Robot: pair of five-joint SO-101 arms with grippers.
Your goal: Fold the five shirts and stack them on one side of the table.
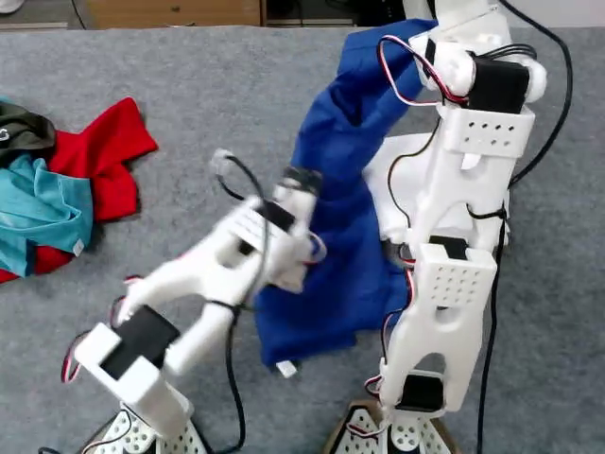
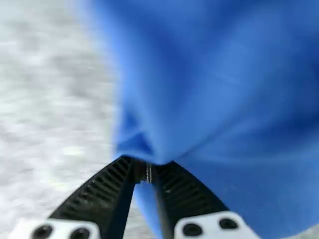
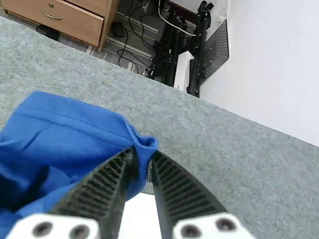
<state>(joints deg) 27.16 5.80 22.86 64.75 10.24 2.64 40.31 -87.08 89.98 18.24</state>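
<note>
Blue shirt [image 1: 342,175]: right pincer [image 3: 142,155] high, left pincer [image 2: 144,167] low.

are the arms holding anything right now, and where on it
Both hold the blue shirt: the left gripper is shut on a bunched fold of it, the right gripper on a corner of its stitched edge.

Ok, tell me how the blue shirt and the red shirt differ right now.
The blue shirt is held up, pinched by the left gripper and the right gripper. The red shirt lies on the table, and nothing holds it. The blue shirt hangs alone in long drapes, while the red shirt is crumpled against a teal shirt. Shared: neither is folded yet.
</note>
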